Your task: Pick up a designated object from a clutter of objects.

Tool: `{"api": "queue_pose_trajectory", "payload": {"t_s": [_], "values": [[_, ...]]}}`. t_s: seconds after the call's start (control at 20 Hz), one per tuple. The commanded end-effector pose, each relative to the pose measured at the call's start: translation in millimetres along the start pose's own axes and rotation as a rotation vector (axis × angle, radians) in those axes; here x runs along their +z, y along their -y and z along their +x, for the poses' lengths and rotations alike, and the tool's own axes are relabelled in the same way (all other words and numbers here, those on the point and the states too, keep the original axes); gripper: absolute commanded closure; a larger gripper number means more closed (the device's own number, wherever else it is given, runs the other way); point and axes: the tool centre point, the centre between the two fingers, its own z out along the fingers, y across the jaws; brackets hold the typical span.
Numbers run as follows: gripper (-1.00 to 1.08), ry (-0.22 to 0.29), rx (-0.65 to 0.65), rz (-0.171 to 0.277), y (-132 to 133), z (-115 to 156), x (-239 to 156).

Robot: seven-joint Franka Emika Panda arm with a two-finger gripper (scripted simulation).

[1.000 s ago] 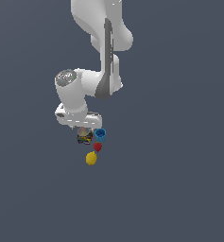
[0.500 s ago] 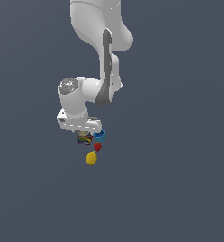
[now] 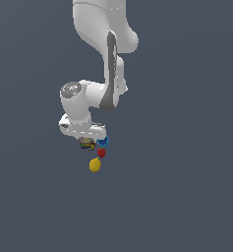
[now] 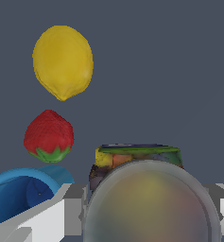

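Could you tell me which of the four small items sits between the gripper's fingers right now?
The multicoloured can with the pale round top: a finger stands on either side, while the blue cup, strawberry and lemon lie outside.

A plain, dark slate-grey counter (image 3: pixel 187 197) is stretching across the whole exterior view, its matte surface showing the same even blue-grey tone behind everything in the wrist view.

Plain dark grey-blue backdrop (image 3: pixel 187 197) fills both views edge to edge, flat even light, uniform tone.
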Motion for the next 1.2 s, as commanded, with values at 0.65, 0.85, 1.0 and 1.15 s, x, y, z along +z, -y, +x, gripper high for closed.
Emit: {"api": "queue_pose_trajectory", "payload": {"t_s": [0.65, 0.85, 1.0, 1.15], "values": [[1.08, 0.002, 0.0, 0.0, 13, -3, -17], [1.08, 0.004, 0.0, 0.0, 27, -6, -36], [1.08, 0.007, 0.0, -0.001, 41, -9, -55], [1.08, 0.009, 0.0, -0.002, 58, -13, -78]]}}
